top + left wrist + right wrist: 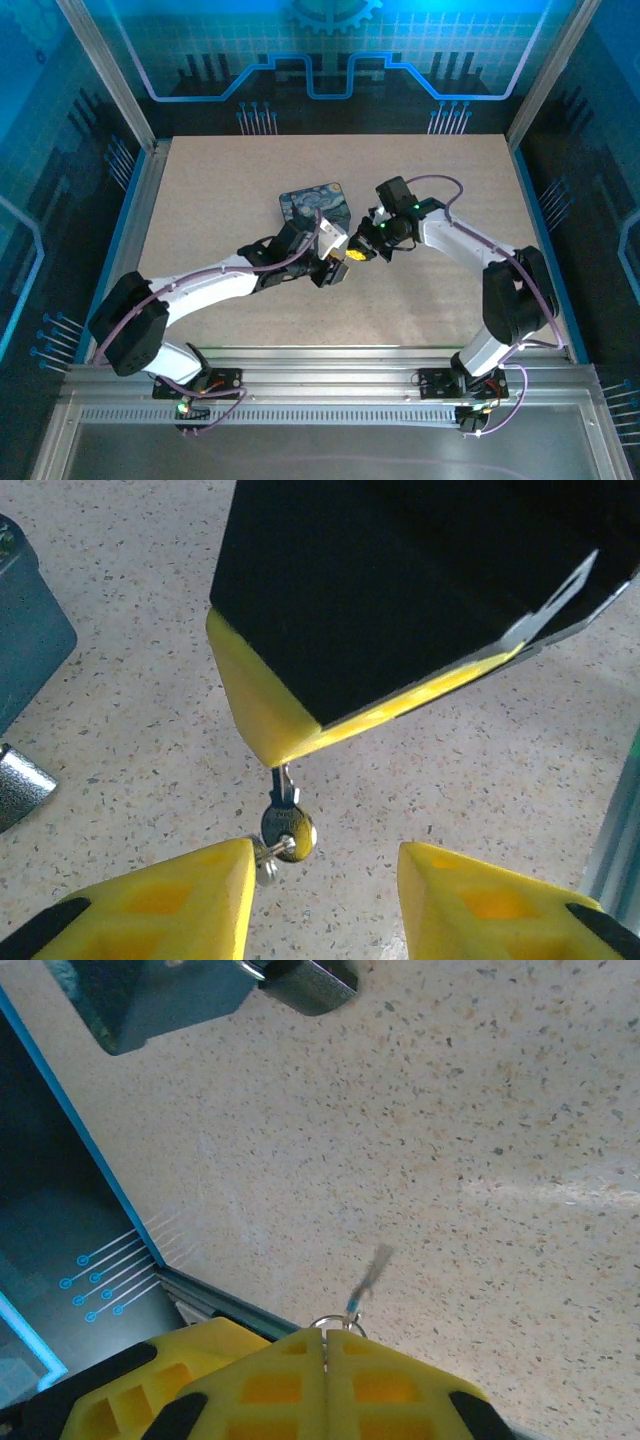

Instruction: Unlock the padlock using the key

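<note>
Both arms meet over the middle of the counter (220, 200), just near and right of the swirl-painted box (315, 203). My right tool (325, 1335) is fully closed, its yellow pads pressed flat together, and it pinches the key (366, 1278), which sticks out of the tips as a thin blurred sliver with a small ring (335, 1322) at its base. From the left wrist, the right tool (275, 740) comes down from above, and the key (287, 825) hangs below its tip with the blade up in the pads and the round head down. The little ring (264, 856) lies against the inner edge of my left finger (190, 900); I cannot tell whether they really touch. My left tool (325, 865) stands partly open with a clear gap. The key head sits in that gap, close to the left finger and apart from the right one, and the left tool grips nothing. The padlock (20, 785) lies on the counter at the left edge of this view, just near the box (25, 630). From the right wrist, the padlock (310, 980) shows far off at the top, its silvery body close against the box corner (150, 1000). Its shackle is mostly cut off by the frame, so I cannot read whether it is latched.
</note>
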Motion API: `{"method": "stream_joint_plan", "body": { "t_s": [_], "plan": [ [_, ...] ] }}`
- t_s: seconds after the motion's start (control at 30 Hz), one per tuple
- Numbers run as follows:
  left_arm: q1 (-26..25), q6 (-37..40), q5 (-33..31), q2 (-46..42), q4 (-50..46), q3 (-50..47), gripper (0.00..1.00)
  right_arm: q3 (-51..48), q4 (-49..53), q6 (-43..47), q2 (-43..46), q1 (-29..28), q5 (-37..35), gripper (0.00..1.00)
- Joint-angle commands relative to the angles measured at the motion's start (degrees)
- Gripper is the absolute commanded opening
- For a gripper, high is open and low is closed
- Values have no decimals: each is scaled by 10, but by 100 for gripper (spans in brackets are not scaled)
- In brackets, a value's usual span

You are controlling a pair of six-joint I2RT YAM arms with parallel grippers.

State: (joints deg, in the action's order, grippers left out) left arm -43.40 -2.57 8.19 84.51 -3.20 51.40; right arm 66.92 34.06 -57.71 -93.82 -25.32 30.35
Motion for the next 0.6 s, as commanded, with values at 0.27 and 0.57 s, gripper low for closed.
{"method": "stream_joint_plan", "body": {
  "t_s": [0.27,0.57],
  "plan": [
    [-8,33,-64,21,4,21,39,32,28,-19,-20,0,28,0],
    [-13,39,-77,37,9,28,22,51,47,-7,-26,-6,26,0]
  ]
}}
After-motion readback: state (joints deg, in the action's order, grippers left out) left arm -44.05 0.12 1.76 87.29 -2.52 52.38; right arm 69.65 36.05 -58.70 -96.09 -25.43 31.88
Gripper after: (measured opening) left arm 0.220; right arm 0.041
